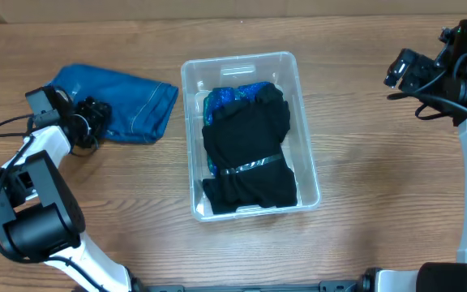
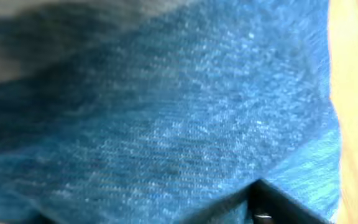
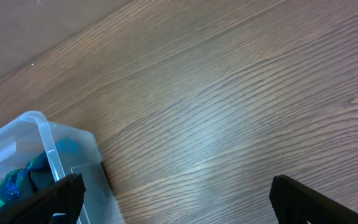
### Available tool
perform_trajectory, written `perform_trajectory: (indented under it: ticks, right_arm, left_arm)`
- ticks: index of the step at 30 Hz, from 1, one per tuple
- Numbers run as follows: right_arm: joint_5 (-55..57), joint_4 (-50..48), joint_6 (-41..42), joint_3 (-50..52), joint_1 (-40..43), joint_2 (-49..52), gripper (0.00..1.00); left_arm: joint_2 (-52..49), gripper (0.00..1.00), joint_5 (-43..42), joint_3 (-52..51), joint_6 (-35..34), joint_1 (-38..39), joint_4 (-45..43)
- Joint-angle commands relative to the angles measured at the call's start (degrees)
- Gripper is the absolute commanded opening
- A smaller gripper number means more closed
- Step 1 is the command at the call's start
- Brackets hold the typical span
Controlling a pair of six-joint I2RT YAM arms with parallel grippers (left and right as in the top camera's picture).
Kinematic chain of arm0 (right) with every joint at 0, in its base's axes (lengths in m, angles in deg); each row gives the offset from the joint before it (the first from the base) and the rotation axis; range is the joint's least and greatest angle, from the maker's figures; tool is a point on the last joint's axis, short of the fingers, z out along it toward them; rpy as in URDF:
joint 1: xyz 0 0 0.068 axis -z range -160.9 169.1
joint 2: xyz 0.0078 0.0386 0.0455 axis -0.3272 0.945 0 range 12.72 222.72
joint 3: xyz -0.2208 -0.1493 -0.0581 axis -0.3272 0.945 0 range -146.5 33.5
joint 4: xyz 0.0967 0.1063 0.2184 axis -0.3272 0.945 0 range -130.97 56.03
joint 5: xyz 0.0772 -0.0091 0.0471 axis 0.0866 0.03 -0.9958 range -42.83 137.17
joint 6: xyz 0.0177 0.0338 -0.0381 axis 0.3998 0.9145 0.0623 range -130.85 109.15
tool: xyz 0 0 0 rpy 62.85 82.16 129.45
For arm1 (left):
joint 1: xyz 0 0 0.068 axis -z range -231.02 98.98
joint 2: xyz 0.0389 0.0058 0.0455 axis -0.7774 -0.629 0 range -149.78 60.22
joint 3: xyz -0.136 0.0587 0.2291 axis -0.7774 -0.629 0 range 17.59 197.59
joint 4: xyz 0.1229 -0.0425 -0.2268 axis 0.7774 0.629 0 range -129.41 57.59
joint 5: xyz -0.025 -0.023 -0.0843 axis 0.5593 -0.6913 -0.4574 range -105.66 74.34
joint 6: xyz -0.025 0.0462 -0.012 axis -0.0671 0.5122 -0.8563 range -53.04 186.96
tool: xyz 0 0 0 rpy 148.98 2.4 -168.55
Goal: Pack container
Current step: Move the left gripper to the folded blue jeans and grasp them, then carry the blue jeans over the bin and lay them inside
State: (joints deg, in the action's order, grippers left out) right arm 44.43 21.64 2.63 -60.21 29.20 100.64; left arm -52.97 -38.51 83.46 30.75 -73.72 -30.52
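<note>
The clear plastic container (image 1: 308, 166) stands in the middle of the table. It holds a black garment (image 1: 246, 154) lying over a blue sparkly cloth (image 1: 224, 99). A blue denim garment (image 1: 132, 99) lies folded on the table to its left. My left gripper (image 1: 96, 115) is down at the denim's left edge. In the left wrist view the denim (image 2: 166, 106) fills the frame, with one black finger low right and the jaws (image 2: 160, 218) spread. My right gripper (image 1: 397, 69) is open and empty above bare table, right of the container.
The right wrist view shows the container's corner (image 3: 42, 134) with the blue cloth (image 3: 11, 183) inside, and wood table between the open fingers (image 3: 178, 199). The left arm's cable (image 1: 10, 123) loops at the table's left. The table's far edge runs along the top.
</note>
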Motion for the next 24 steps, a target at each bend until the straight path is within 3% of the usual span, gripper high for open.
perform_trajectory:
  ticks: [1,2,6,15,20,21,24]
  right_arm:
    - [0.3,-0.1,0.0,-0.1,0.1,0.0,1.00]
    - [0.3,0.0,0.0,-0.1,0.1,0.0,1.00]
    - [0.3,0.1,0.0,-0.1,0.1,0.0,1.00]
    - [0.3,0.2,0.0,-0.1,0.1,0.0,1.00]
    - [0.3,0.3,0.0,-0.1,0.1,0.0,1.00]
    - [0.3,0.3,0.0,-0.1,0.1,0.0,1.00]
    - [0.3,0.3,0.0,-0.1,0.1,0.0,1.00]
  left_arm:
    - [-1.0,0.13,-8.5,0.3,0.0,1.1,-4.0]
    - [-0.4,0.04,-10.2,1.2,0.0,1.1,-3.7]
    - [4.6,0.04,-11.8,2.2,1.2,1.1,0.5]
    - [35.4,0.04,-12.9,2.2,11.7,4.8,19.8]
    - [49.8,0.04,-12.8,4.2,13.1,14.8,22.5]
    - [50.0,0.04,-13.6,9.2,13.1,22.2,24.0]
    - [46.3,0.04,-12.5,17.6,13.2,32.4,27.5]
